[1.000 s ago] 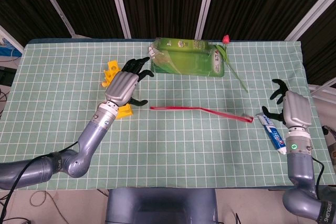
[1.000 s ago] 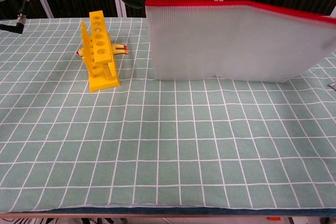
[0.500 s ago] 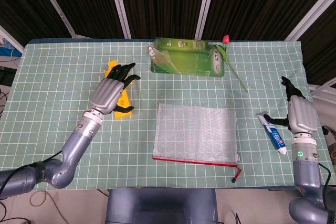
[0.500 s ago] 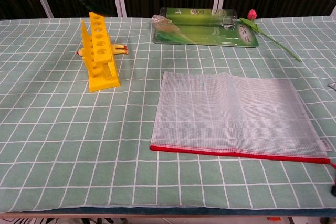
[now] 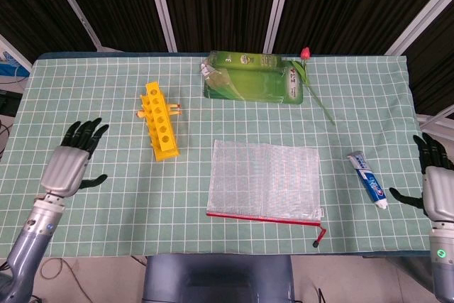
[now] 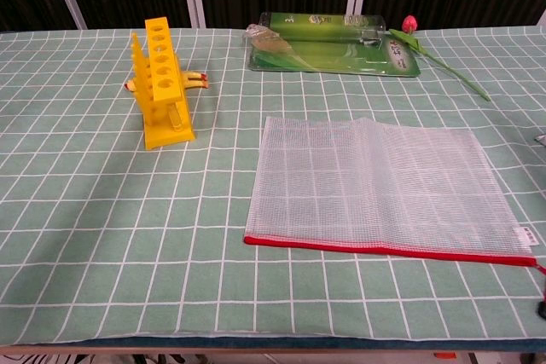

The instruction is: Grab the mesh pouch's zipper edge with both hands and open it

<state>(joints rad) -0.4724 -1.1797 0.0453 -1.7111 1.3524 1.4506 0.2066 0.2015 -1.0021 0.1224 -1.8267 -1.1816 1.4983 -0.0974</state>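
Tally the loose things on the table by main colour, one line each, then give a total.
Yellow: 2, the rack and the toy chicken behind it
Green: 1, the packet
White mesh with red zipper edge: 1, the pouch
White and blue: 1, the toothpaste
Red bloom on green stem: 1, the flower
Total: 6

I count one mesh pouch (image 5: 264,182), one yellow rack (image 5: 160,120), one toy chicken, one green package (image 5: 254,84), one toothpaste tube (image 5: 369,179), one artificial flower (image 5: 315,88).
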